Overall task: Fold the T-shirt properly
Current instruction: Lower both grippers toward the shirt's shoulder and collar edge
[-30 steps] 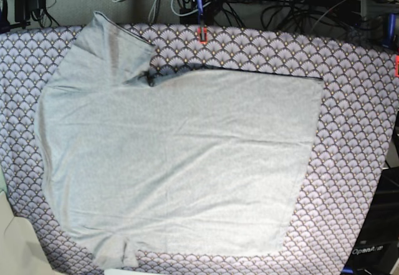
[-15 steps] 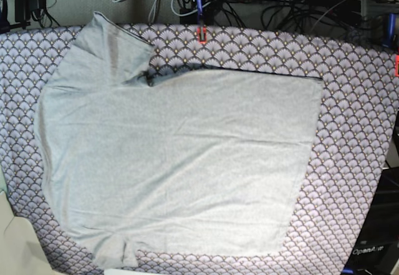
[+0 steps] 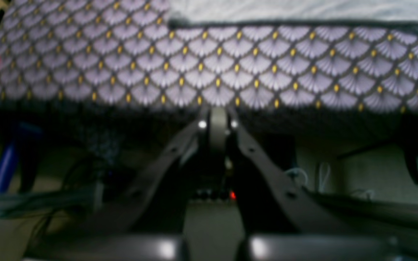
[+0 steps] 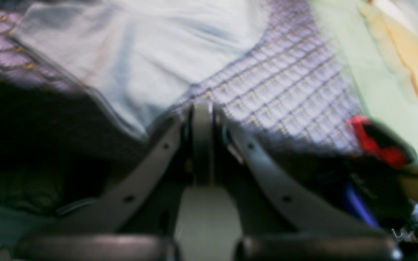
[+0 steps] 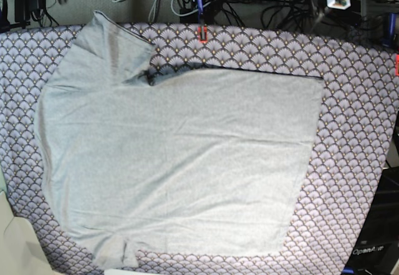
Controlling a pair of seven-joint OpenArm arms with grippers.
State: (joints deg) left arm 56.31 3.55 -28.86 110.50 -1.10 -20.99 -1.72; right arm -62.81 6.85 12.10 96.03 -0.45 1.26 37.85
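At the left of the base view, the right gripper (image 4: 202,108) is seen pressed together, empty, just off the table edge. The T-shirt (image 5: 174,163) is spread flat across the purple tablecloth (image 5: 355,150). At the right, the left gripper (image 3: 218,112) is likewise closed, empty.

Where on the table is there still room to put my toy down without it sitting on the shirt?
The widest bare patch of the tablecloth lies on the base view's right, between the T-shirt's straight edge and the table's edge. A narrower strip runs along the top, between the shirt and the cables behind. The left and bottom are crowded: the shirt reaches nearly to the edge there.
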